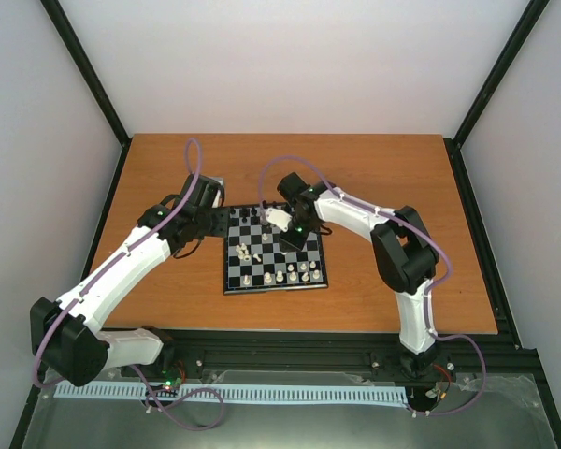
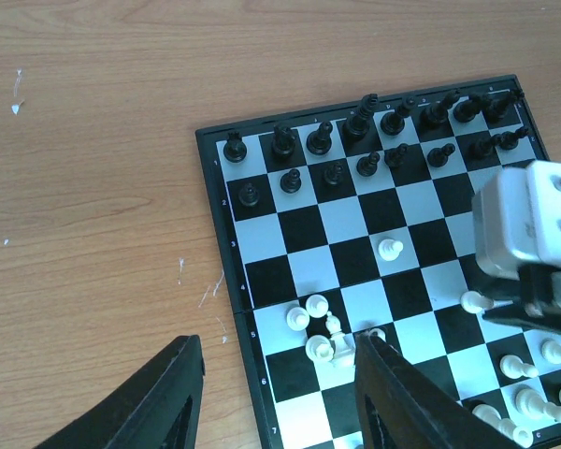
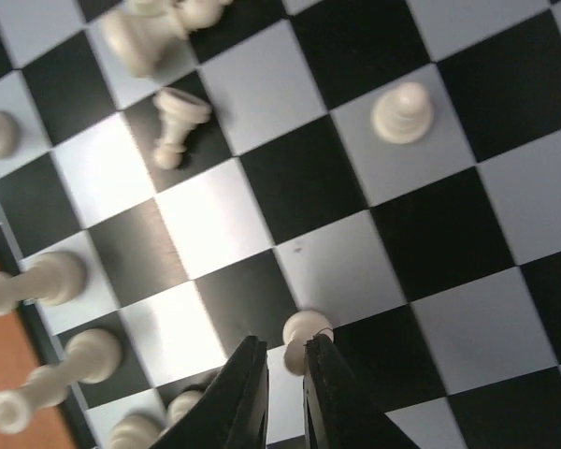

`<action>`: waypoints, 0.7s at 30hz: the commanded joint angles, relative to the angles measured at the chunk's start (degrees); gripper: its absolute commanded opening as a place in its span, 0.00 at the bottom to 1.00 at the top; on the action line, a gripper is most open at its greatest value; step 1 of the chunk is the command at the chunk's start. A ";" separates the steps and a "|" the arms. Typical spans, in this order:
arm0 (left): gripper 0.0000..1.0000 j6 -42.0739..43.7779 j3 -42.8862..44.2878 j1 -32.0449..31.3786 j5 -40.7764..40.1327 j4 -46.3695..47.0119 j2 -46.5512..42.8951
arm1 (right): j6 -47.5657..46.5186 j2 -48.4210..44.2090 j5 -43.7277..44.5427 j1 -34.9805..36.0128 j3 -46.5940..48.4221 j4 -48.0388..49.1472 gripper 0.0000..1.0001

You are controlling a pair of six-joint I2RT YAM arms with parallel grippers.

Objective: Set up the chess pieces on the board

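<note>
Down on the board (image 1: 234, 271), right claw (image 3: 285, 351) pinches a white pawn (image 3: 304, 332); left claw (image 2: 280, 344) spread near clustered white pieces (image 2: 318, 348).

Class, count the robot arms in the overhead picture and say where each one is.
2. The left arm reaches from near left to the board's left edge; the right arm bends from near right over the board's far side. None looks hidden.
</note>
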 commanded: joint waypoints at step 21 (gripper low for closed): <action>0.48 1.35 0.78 0.23 -0.11 -0.14 1.18 | 0.64 -3.10 5.70 2.63 -2.23 3.97 0.37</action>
